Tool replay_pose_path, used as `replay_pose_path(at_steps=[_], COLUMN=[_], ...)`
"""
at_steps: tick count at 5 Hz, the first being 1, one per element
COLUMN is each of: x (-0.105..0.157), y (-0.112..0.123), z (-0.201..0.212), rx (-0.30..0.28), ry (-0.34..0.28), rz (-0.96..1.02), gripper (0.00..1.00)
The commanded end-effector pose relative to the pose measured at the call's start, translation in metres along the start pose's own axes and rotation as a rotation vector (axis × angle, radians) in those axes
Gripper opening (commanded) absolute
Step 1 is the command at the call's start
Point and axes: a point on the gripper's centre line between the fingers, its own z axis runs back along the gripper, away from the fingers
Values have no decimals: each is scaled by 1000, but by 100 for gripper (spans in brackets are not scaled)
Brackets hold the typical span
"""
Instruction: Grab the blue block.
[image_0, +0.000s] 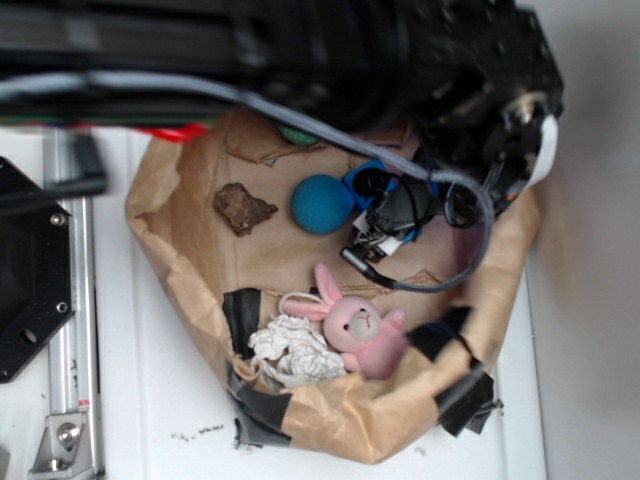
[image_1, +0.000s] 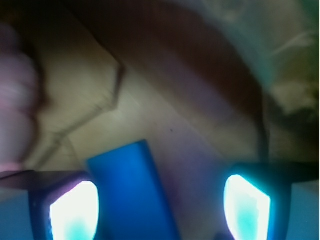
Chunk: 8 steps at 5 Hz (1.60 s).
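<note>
Blue and flat, the blue block (image_1: 132, 192) lay on the brown paper (image_1: 100, 100) between the claw's (image_1: 160, 207) spread fingers, nearer the left one, so the open claw seemed lowered over it ready to close

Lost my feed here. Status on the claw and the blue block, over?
Claw open, low over the paper bag. Blue block between the fingers, nearer the left pad, not gripped. Teal ball and pink bunny close by, neither blocking.
</note>
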Motion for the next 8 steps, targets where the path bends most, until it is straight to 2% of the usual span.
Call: replay_pose_path(at_steps=[1, 2, 3, 4, 5, 6, 7, 8], x=[-2, 0, 5, 12, 19, 20, 18, 17], y=[-38, -52, -60, -57, -43, -37, -37, -37], z=[9, 13, 0, -10, -20, -23, -22, -19], rx=[-8, 29, 61, 123, 143, 112, 128, 141], ry=[-10, -5, 82, 145, 147, 151, 145, 144], rz=[-119, -167, -188, -194, -127, -84, -52, -42], gripper=[100, 100, 100, 100, 100, 100, 0, 0])
